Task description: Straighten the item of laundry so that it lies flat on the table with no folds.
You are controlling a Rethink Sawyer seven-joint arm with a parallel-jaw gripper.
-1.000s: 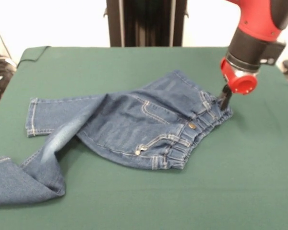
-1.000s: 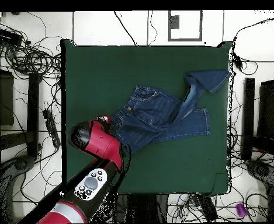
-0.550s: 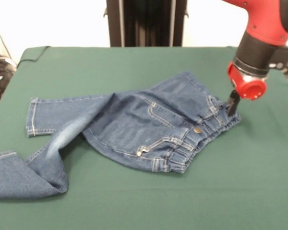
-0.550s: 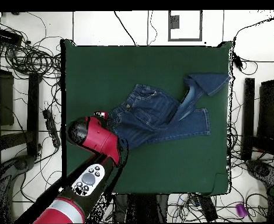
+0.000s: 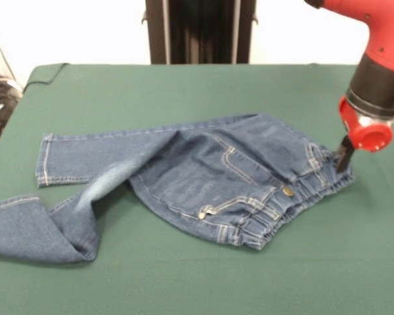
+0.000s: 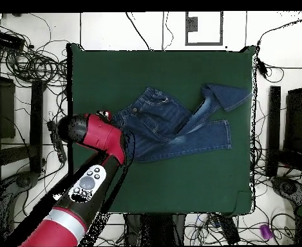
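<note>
The item of laundry (image 5: 230, 177), a small pair of blue jeans, lies on the green table (image 5: 184, 92). Its waistband points right. One leg stretches left to a cuff, and the other is folded back on itself at the front left edge. My gripper (image 5: 345, 157) is shut on the waistband's far right corner, low over the cloth. Seen from overhead, the gripper (image 6: 108, 117) sits at the left end of the jeans (image 6: 160, 122), near the left edge of the table (image 6: 179, 180). The red arm hides part of the waistband there.
Tangled cables (image 6: 24, 64) and dark racks (image 6: 2, 109) flank the table in the overhead view. The table cloth's corner (image 5: 46, 71) is turned up at the far left of the front view. The folded leg (image 5: 33, 230) reaches the table's front left edge.
The gripper has pulled the waistband further right in the front view. The top of the garment slid with it and the upper leg stretched out straighter.
</note>
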